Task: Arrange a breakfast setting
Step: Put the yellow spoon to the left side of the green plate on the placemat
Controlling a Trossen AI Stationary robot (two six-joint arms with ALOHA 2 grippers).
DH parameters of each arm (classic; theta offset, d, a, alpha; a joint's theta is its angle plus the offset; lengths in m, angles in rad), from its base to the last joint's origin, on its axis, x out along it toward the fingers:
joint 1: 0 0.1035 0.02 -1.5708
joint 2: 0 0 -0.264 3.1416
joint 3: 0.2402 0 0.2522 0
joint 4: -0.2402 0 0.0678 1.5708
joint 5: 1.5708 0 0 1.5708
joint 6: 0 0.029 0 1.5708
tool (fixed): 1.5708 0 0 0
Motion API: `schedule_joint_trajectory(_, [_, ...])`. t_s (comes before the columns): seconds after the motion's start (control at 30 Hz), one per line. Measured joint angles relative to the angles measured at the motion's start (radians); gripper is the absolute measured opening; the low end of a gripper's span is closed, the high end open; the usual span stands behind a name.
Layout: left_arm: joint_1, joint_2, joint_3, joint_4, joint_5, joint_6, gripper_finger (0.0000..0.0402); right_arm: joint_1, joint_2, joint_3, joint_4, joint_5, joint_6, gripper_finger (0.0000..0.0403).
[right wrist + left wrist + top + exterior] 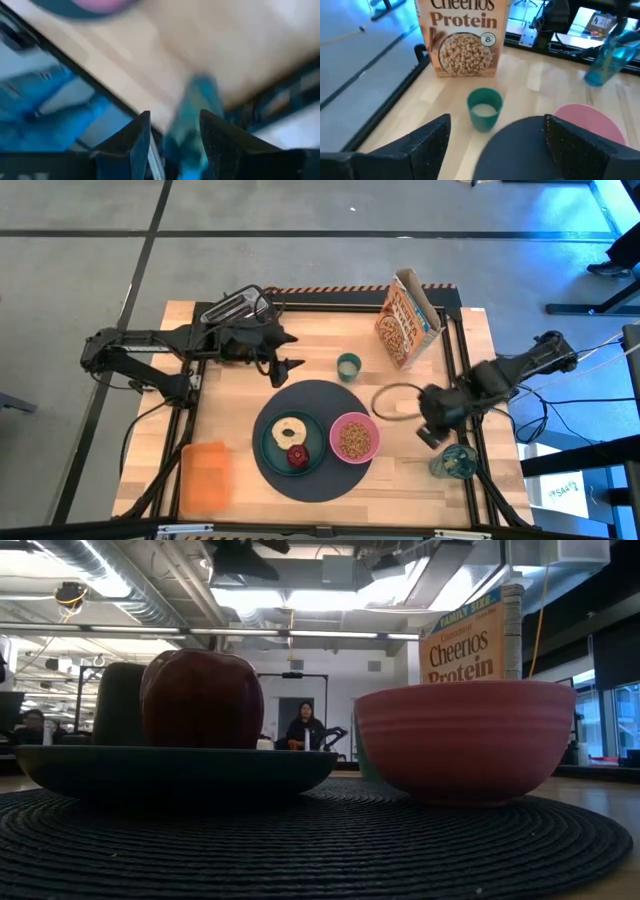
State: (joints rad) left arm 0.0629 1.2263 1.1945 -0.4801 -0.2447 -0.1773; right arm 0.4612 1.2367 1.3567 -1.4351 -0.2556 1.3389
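small green plastic cup (484, 108) w/ milk: light, spill-prone, grip mid-wall upright | L gripper (495, 145) fingers open, near | R gripper (428, 432) fingers open

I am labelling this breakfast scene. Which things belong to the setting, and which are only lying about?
Setting: mat, teal plate, bagel half, dark red fruit, pink bowl, green cup.

Lying about: cereal box, blue bottle, orange container, toaster.

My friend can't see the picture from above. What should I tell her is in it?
A wooden table holds a dark round mat with a teal plate and a pink bowl of cereal. A green cup and cereal box stand behind.
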Motion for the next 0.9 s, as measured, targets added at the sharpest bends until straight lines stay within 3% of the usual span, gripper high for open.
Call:
schedule_joint_trajectory(0.23, [0.051, 0.010, -0.001, 0.055, 0.033, 0.032, 0.0304, 0.191, -0.019, 0.000, -0.068, -0.105, 0.224, 0.0159])
schedule_joint_trajectory(0.4, [0.088, 0.015, -0.001, 0.079, 0.079, 0.039, 0.0306, 0.280, -0.019, -0.002, -0.138, -0.118, 0.279, 0.0159])
schedule_joint_trajectory(0.53, [0.110, 0.028, -0.001, 0.126, 0.102, 0.058, 0.0306, 0.318, -0.019, -0.020, -0.134, -0.086, 0.291, 0.0159])
schedule_joint_trajectory(0.9, [0.130, 0.047, 0.000, 0.204, 0.101, 0.057, 0.0306, 0.324, -0.018, -0.160, -0.133, -0.130, 0.264, 0.0159])
